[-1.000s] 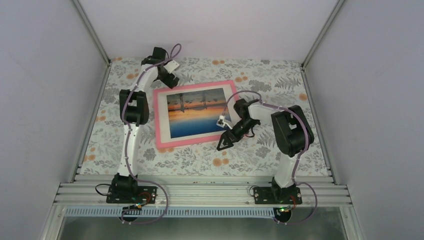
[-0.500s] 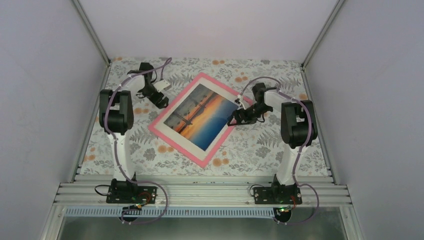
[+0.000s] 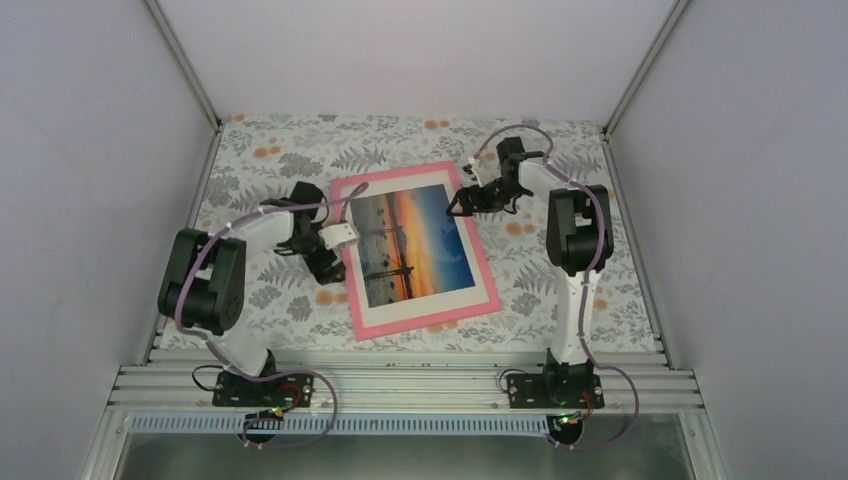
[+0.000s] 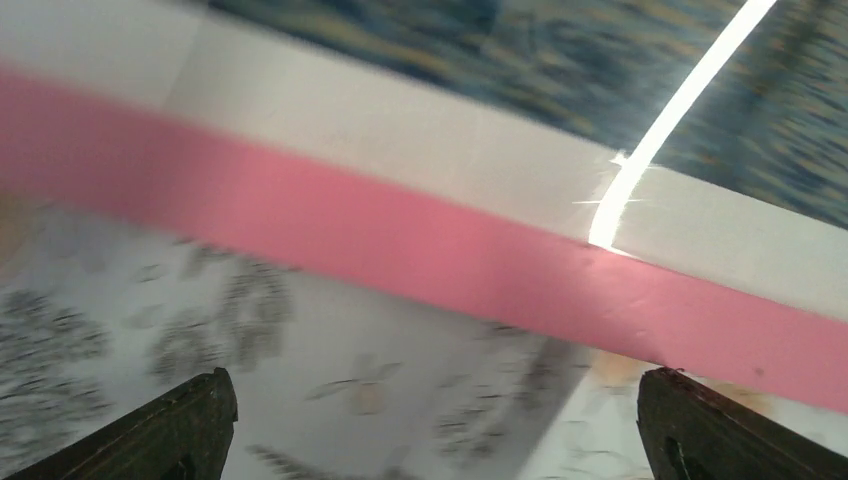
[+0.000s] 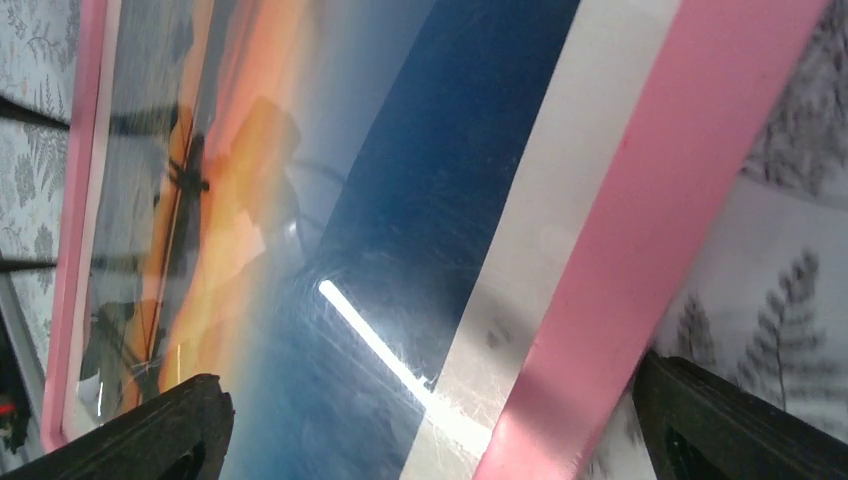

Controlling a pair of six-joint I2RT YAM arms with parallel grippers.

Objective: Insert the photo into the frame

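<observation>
While the photo (image 3: 410, 245) lies in the frame (image 3: 430, 320), the left gripper (image 3: 333, 268) gapes at nine o'clock. Right gripper (image 3: 456, 208), equally wide, at one.

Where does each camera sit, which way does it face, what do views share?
Top external: above, behind the robot, looking down on left arm, right arm, frame, photo.
Left wrist: on the left arm, facing the frame's pink edge; left gripper open.
Right wrist: on the right arm, facing photo and pink edge; right gripper open.
All share the frame.
</observation>
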